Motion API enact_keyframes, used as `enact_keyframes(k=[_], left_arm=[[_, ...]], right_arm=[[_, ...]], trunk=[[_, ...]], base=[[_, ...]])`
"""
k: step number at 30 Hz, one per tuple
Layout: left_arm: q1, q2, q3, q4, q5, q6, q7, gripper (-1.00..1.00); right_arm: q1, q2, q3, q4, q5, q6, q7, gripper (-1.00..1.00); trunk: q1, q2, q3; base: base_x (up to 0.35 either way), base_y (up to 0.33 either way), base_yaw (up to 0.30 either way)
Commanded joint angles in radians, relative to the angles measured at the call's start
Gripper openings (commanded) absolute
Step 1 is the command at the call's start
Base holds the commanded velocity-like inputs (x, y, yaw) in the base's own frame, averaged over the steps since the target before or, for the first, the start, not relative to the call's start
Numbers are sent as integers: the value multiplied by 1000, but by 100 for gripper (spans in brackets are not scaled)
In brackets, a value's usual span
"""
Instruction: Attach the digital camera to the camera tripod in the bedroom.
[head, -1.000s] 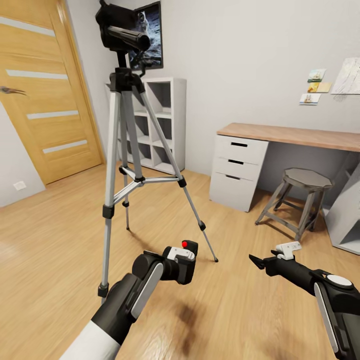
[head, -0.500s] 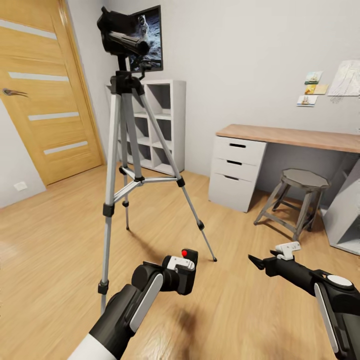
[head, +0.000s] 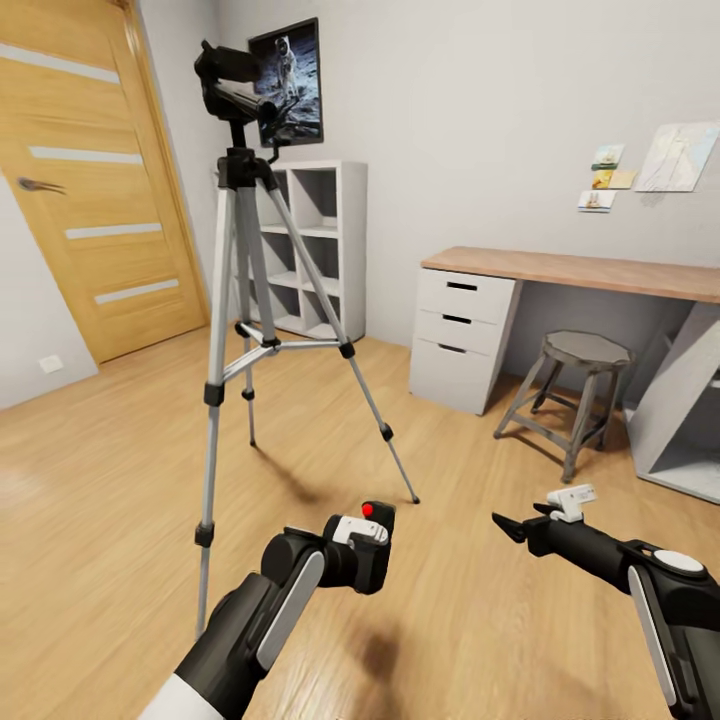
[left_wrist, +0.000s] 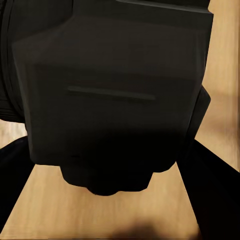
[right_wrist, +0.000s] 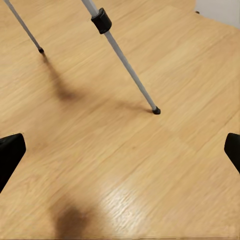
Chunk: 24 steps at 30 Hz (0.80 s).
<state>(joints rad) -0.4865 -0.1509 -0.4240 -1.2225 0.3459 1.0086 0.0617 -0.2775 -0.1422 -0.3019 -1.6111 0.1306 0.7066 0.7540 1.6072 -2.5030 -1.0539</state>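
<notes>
A bedroom with pale grey walls and a plank floor (head: 90, 480) is seen from the head view, with a wooden door (head: 90, 190) at the left, white cube shelves (head: 315, 250) against the far wall, and a wood-topped desk (head: 570, 270) at the right with a grey stool (head: 565, 395) just in front of it. A framed picture (head: 290, 80) is hung above the shelves.

The camera tripod (head: 245, 330) is stood upright on the floor in front of the shelves, its long axis vertical and its three silver legs splayed outward. Its black head is set at the top, with the long pan handle pointed toward the viewer and to the right. Two of its leg tips (right_wrist: 156, 110) are seen on the boards in the right wrist view.

The digital camera (head: 368, 545) is held low in front of the robot, well apart from the tripod head, its red button turned upward. It is clamped in the left gripper (head: 345, 550); in the left wrist view its dark body (left_wrist: 115, 95) is seen between the fingers.

The right gripper (head: 515, 525) is held over bare floor with its fingers spread wide and nothing between them.
</notes>
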Motion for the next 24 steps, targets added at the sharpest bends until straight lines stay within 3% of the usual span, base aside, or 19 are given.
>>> enact_keyframes(k=[1,8,18,24], left_arm=[[4,0,0,-2,8,4,6,-100],[44,5,13,-6,8,3,7,-100],[101,12,124,-13,6,0,9,-100],[158,17,142,-64,1,-44,5,-100]], right_arm=[[-1,-1,-1,-1,10,9,13,100],[-1,-2,4,-1,11,39,21,100],[0,-1,7,-1,12,45,22,100],[0,-2,10,-1,12,45,22,100]], trunk=[[0,0,-1],[0,0,-1],[0,0,-1],[0,0,-1]], base=[[-77,-35,138],[-28,-13,229],[-3,-2,275],[0,0,281]])
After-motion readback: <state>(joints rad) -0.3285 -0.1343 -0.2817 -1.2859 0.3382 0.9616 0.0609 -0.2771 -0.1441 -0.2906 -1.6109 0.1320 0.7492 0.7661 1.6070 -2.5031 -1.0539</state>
